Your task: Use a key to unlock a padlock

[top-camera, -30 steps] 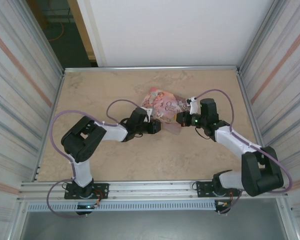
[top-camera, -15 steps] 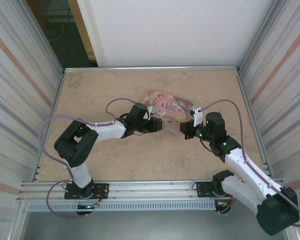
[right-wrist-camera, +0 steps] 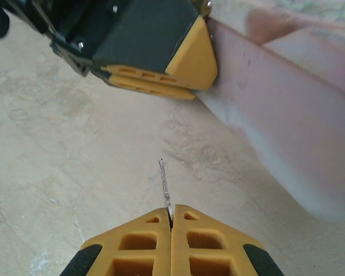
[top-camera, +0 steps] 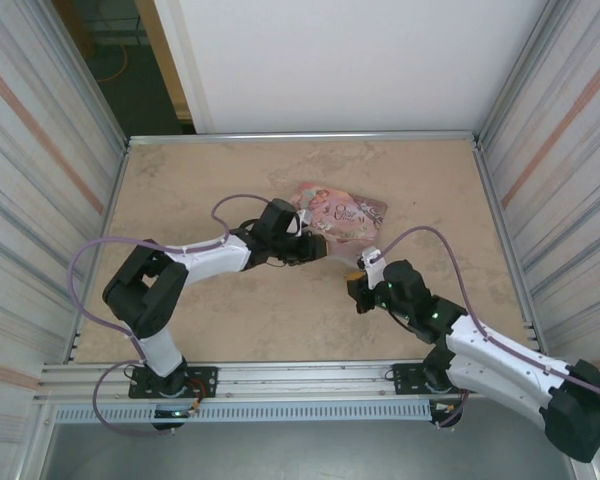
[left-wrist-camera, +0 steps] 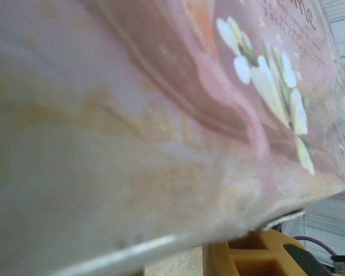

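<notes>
"Once Upon a Time" — script on the pink tin (top-camera: 342, 212)

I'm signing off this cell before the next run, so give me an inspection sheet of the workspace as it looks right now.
Surface: beige marbled table, no spills seen.
Job's things: key, a thin metal blade sticking out of the right gripper's fingertips.
Clutter: pink tin, illustrated, tilted, held at its near corner.
Grippers: left gripper shut on the pink tin's edge; right gripper shut on the key, low over the table.
Cables: purple cables loop off both arms, no snags seen.
Surroundings: corrugated side panels, white back wall, aluminium rail at the near edge.
</notes>
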